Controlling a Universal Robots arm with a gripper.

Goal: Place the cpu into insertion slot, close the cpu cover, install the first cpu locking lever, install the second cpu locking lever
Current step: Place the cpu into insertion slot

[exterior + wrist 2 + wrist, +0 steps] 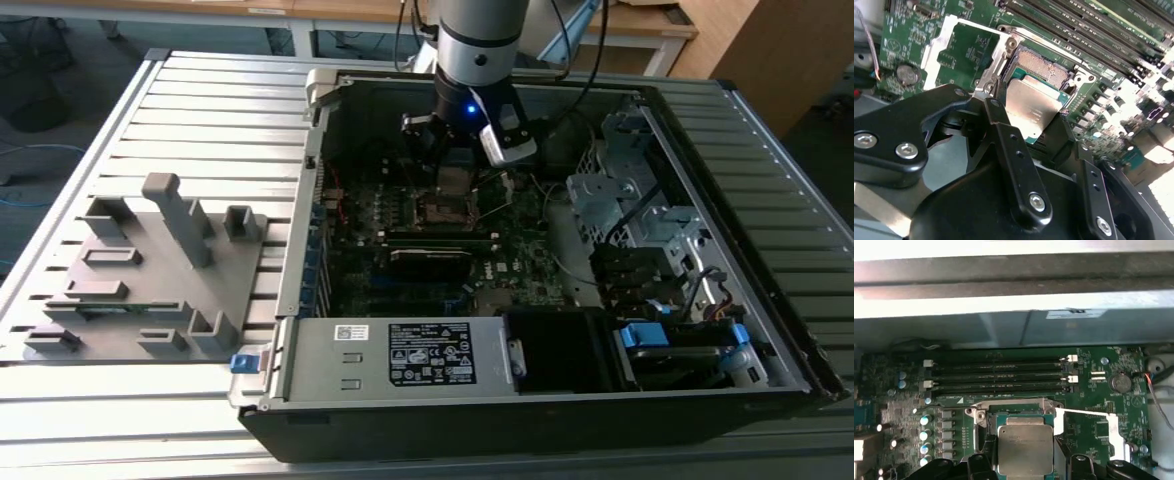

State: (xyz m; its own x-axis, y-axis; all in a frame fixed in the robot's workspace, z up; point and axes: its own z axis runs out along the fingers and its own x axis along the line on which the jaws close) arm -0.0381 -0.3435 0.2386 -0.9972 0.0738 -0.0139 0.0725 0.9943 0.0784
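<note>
Gripper: the gripper (457,172) hangs inside the open computer case (291,270), low over the motherboard (1104,371).
Jaws: clenched on the cpu, one black finger (1000,122) against each of two opposite edges.
Cpu: the cpu (1030,111) is held just over the insertion slot (1041,65). In the second wrist view part of the slot's gold contact field lies bare beyond the chip's far edge, so the chip is judged not yet seated. Whether any edge touches the slot cannot be told.
Cpu, first wrist view: its dull metal top (1023,446) faces up, beside the memory slots (999,372).
Cpu cover: the cpu cover (936,47) is swung open and stands raised at a slant beside the slot, clear of the chip.
Weight: judged very light, with no load on the arm worth noting.
Stiffness: judged rigid, a flat plate that will not flex in the grip.
Surface: smooth metal, so it could slip under a weak squeeze.
Fragility: the underside and the slot's fine contacts are judged delicate, so tilt or sideways drag is the hazard.
Hold: by opposite side edges, as here, leaving top and underside free.
</note>
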